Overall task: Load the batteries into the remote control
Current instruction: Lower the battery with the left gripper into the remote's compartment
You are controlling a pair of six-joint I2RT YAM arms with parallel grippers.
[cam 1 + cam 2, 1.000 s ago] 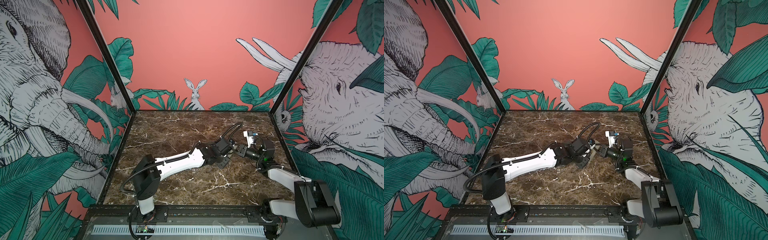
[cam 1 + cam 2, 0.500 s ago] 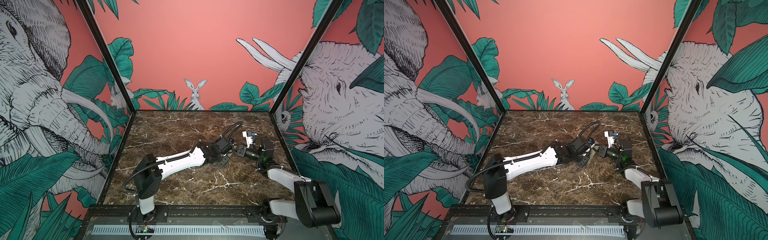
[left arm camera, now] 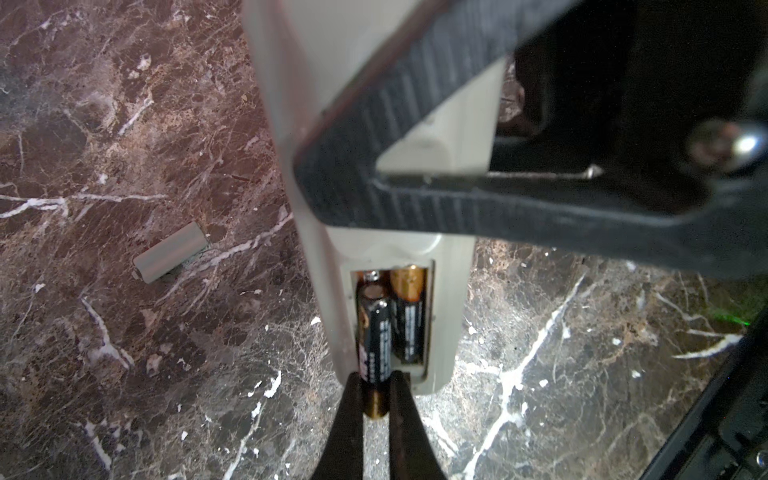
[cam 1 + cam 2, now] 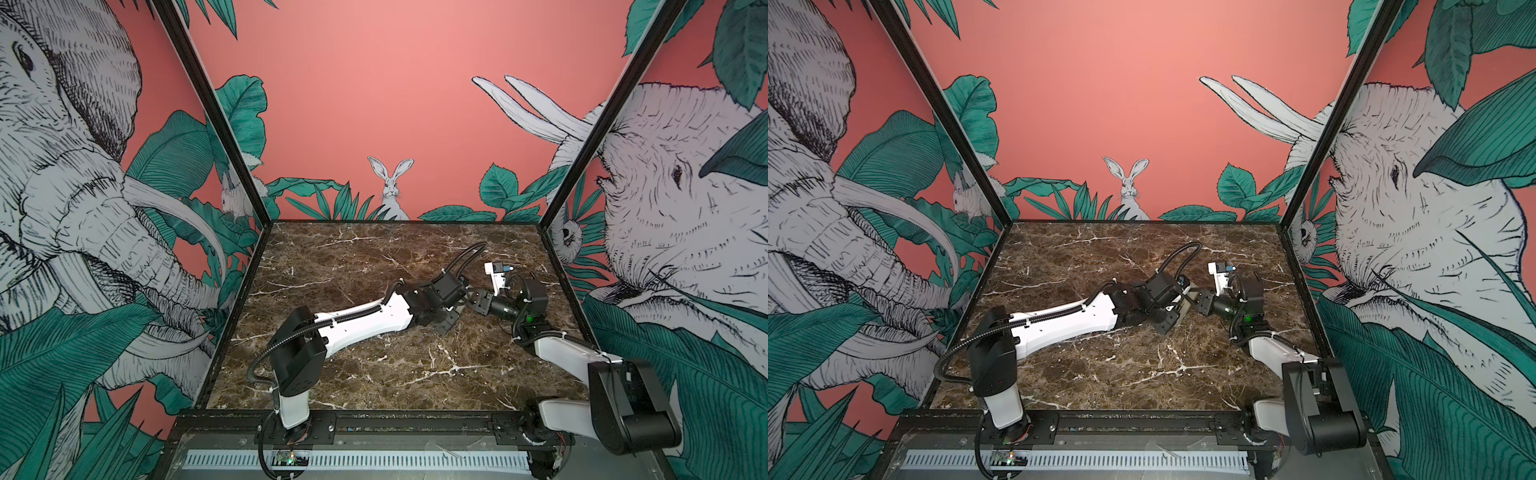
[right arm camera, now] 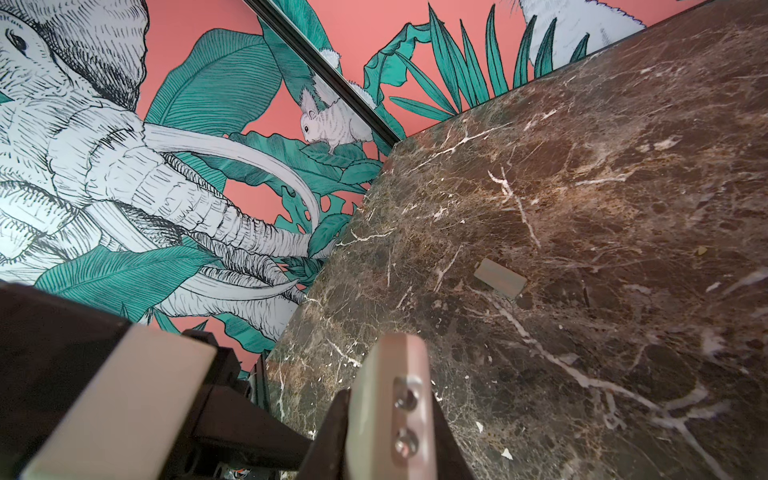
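Reaching in from the front edge of the marble table (image 4: 374, 257), the left arm (image 4: 361, 324) meets the right arm (image 4: 557, 349) right of the table's middle in both top views. In the left wrist view the left gripper (image 3: 376, 401) is pinched narrow on the copper end of one battery (image 3: 376, 332). This battery slants, with its far end inside the open recess (image 3: 390, 316) of the remote control (image 3: 316, 62), which shows its grey-beige back. Touching it, the second battery (image 3: 408, 316) lies seated in the recess. The right gripper (image 5: 386, 415) is clamped on the remote control, a ribbed black finger (image 3: 415, 124) crossing its back. A small grey cover plate (image 5: 500, 278) lies flat on the table, apart from the remote control.
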